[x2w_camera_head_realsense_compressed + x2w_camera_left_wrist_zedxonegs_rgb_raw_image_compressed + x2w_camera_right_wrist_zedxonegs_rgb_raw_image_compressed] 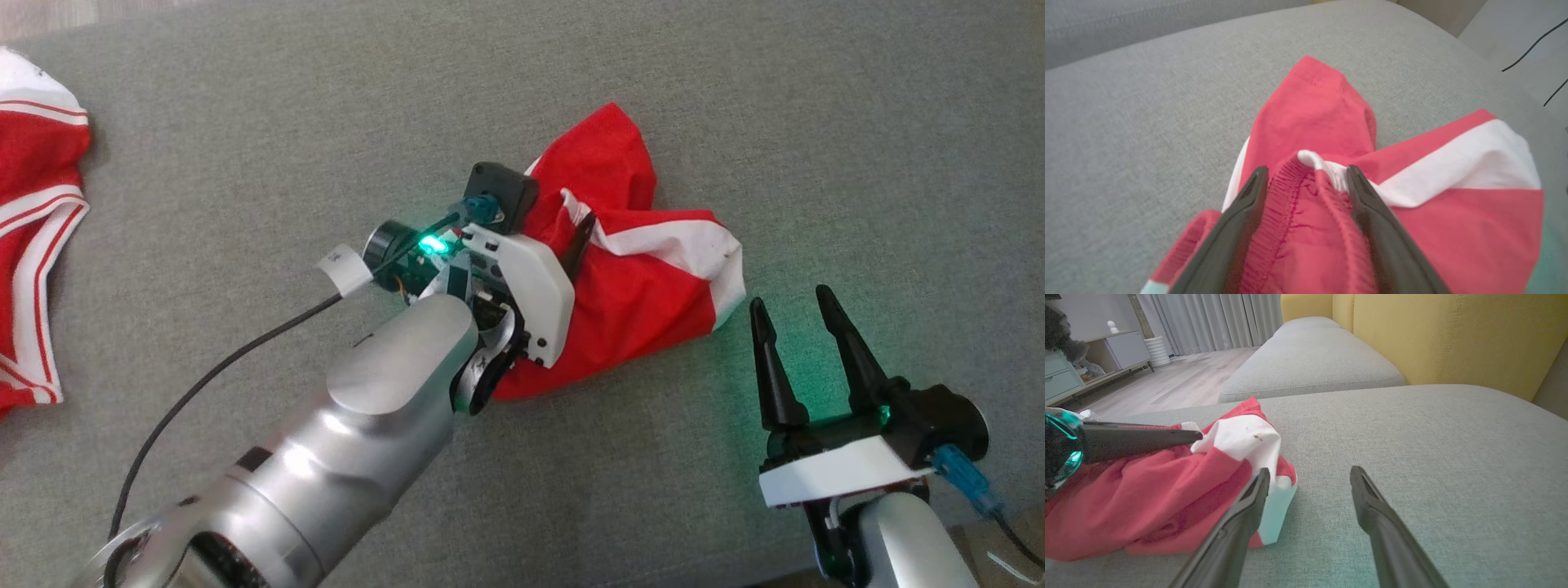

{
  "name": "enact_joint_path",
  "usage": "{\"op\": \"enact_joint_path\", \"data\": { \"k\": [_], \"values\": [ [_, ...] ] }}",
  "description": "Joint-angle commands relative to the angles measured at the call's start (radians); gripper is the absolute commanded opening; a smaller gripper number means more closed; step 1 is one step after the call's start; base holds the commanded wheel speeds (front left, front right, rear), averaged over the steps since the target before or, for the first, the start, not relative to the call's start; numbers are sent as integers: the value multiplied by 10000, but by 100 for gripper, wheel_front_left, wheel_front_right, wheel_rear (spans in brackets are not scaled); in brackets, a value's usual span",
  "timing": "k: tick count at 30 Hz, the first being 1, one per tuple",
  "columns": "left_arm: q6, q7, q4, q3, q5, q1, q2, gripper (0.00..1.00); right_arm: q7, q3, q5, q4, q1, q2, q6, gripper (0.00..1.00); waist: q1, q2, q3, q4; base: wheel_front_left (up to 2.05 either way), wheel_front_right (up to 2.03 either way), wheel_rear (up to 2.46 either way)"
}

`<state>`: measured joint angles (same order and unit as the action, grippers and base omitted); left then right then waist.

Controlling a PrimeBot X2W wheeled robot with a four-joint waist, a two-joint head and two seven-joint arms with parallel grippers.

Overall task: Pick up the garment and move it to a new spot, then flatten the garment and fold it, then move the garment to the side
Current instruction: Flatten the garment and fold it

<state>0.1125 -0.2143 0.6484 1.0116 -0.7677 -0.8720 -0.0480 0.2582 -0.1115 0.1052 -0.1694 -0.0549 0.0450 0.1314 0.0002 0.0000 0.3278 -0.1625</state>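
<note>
One crumpled red garment [645,318], broad white band [694,238], ribbed waistband [1298,212] bunched up

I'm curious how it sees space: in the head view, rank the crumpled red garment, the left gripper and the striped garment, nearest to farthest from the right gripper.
1. Crumpled red garment, just left of the right gripper.
2. Left gripper, over that garment's middle.
3. Striped garment, far left edge.
</note>
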Motion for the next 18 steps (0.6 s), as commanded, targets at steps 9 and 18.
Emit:
{"op": "enact_joint_path", "data": {
  "k": [9, 18],
  "values": [
    [-655, 638, -214, 387, -1398, -666, -22, 0, 36, -391, 249, 310, -170, 53, -7, 100, -2, 0, -233, -170, 0, 0, 0],
    [-718, 4146, -1385, 358, -1608, -2602, -22, 0, 36, -498, 385, 179, -33, 53, -7, 100, -2, 0, -878, -555, 0, 0, 0]
  ]
}}
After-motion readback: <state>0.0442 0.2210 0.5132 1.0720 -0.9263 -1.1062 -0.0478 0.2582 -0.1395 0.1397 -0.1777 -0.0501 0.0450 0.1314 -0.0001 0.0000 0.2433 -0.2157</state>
